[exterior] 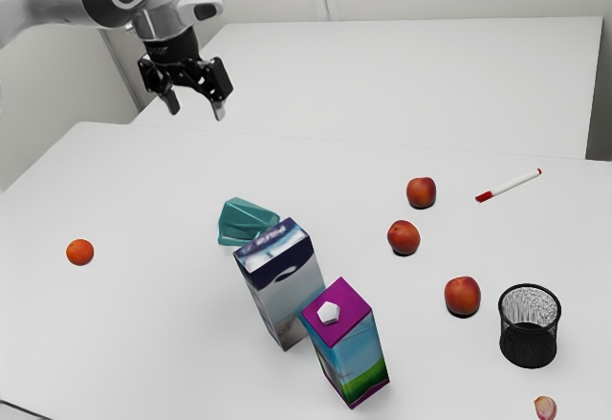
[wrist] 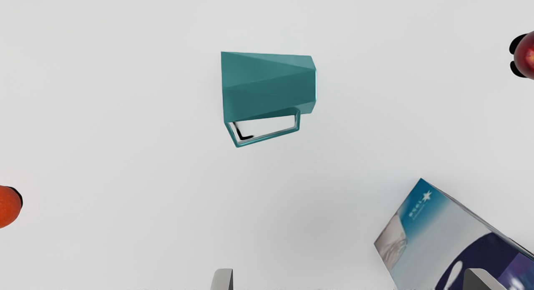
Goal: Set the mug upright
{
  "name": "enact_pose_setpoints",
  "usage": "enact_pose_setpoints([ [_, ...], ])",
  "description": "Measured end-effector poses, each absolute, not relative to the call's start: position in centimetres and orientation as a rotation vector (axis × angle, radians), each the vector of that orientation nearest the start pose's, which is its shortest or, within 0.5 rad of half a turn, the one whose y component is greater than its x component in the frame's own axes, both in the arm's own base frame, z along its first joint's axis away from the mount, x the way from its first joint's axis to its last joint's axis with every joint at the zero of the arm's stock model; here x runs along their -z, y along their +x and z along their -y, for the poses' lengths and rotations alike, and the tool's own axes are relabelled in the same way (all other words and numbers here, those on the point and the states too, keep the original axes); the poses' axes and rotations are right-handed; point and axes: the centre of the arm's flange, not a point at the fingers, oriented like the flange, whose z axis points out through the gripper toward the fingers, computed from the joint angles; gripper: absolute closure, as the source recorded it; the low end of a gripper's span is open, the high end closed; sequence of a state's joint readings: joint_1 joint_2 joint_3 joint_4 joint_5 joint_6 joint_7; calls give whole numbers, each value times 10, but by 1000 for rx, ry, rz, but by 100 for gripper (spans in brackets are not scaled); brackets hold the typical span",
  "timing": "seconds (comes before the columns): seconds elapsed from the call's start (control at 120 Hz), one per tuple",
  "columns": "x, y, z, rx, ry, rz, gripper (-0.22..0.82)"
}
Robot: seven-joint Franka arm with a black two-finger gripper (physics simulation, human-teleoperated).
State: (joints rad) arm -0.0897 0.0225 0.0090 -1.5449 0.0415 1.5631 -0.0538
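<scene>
Plainly, the teal faceted mug (wrist: 269,85) lies on its side on the white table (exterior: 143,343), so we judge the upright pose unmet; gripping it, turning it onto its base and releasing it are left to us. Near the mug stands the navy-and-white carton (exterior: 285,286); 3 peaches (exterior: 404,237) lie farther from the mug, toward the exterior view's right. Our gripper (exterior: 196,111) hangs well apart from the mug, its 2 fingers spread and empty.
</scene>
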Motion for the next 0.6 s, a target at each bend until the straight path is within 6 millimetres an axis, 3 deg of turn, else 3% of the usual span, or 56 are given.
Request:
enact_pose_setpoints([
  [0.225,-618,555,28,-48,-3108,4,0],
  [0.358,-596,556,20,-132,-3181,53,0],
  [0.433,-573,558,12,-205,-3236,102,0],
  [0.517,-540,562,-10,-270,-3296,186,0],
  [0.6,-515,568,-51,-272,-3356,297,0],
])
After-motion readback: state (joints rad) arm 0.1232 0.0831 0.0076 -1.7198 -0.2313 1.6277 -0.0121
